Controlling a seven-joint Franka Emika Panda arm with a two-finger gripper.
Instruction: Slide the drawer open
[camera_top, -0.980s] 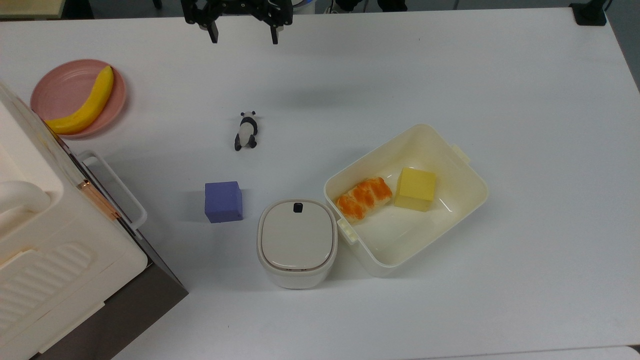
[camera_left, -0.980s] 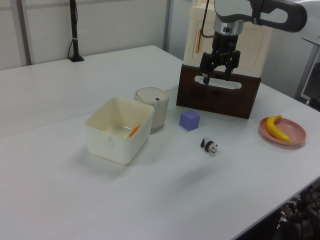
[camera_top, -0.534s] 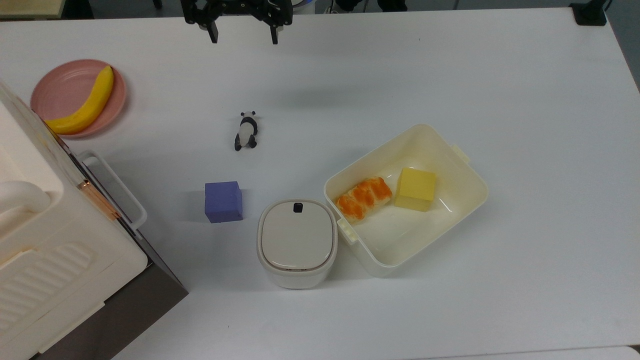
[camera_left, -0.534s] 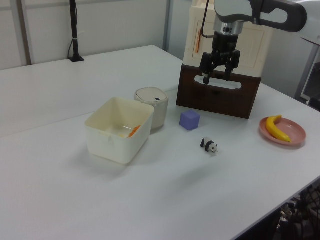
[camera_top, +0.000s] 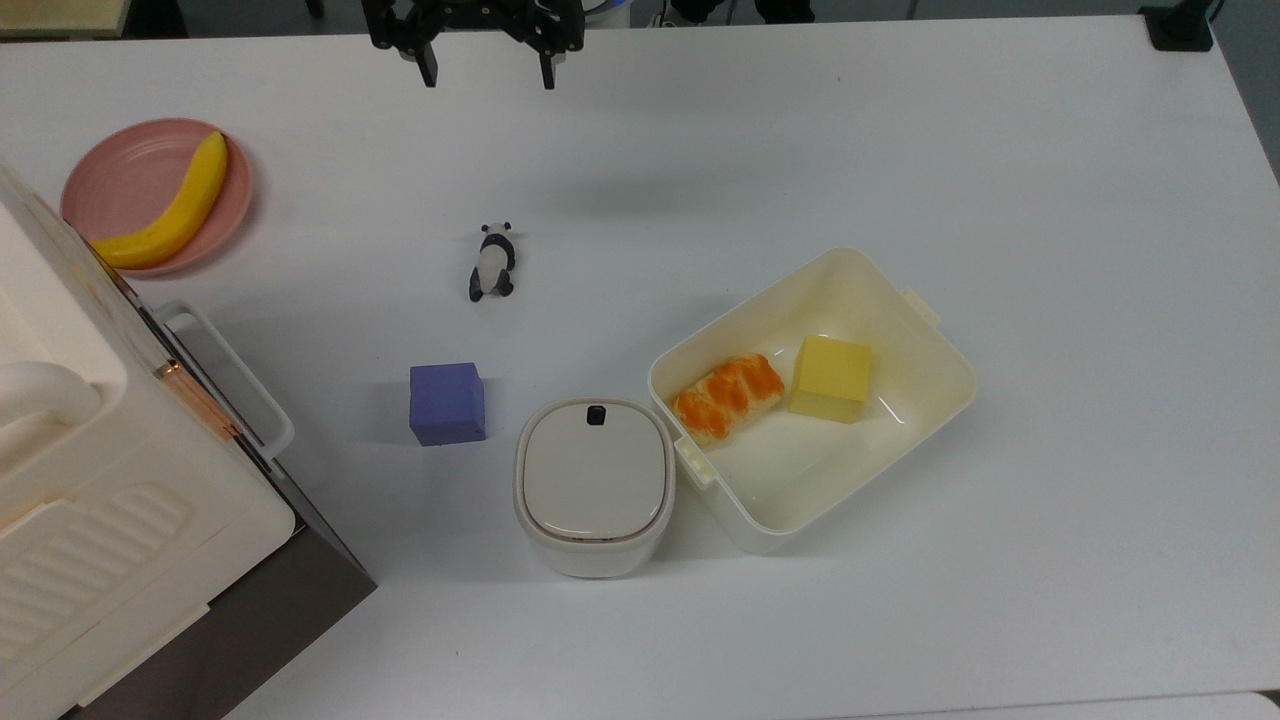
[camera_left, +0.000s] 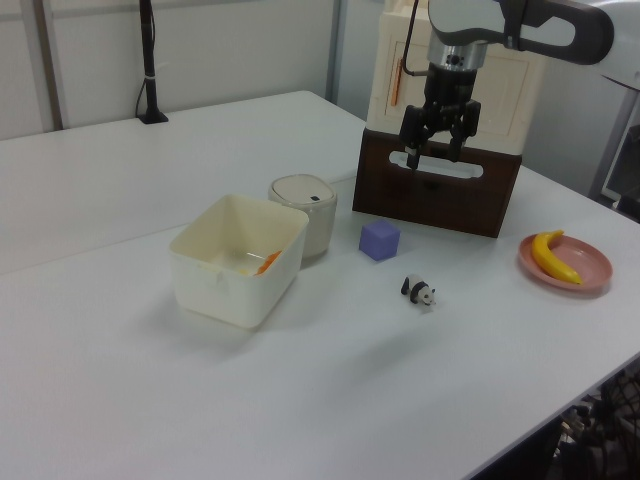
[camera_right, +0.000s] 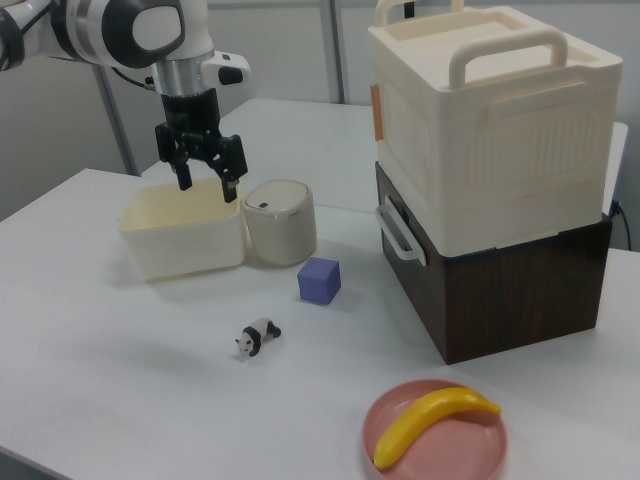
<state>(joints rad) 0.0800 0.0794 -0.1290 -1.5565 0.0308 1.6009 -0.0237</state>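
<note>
The drawer (camera_right: 409, 262) is the dark brown wooden box under a cream case, with its brown front (camera_left: 437, 195) flush and shut. Its white loop handle (camera_top: 228, 373) sticks out toward the table; the handle (camera_right: 398, 236) is free. My gripper (camera_top: 486, 78) hangs above the table at the top view's upper edge, well away from the handle. It is open with nothing between its fingers. In the left view the gripper (camera_left: 431, 155) overlaps the drawer front, while in the right view the gripper (camera_right: 207, 188) hovers in front of the lunch box.
A cream carry case (camera_right: 490, 120) sits on the drawer box. On the table are a purple cube (camera_top: 447, 403), a toy panda (camera_top: 492, 262), a lidded round container (camera_top: 594, 485), an open lunch box (camera_top: 930, 400) holding bread and a yellow block, and a banana (camera_top: 170, 210) on a pink plate (camera_top: 110, 180).
</note>
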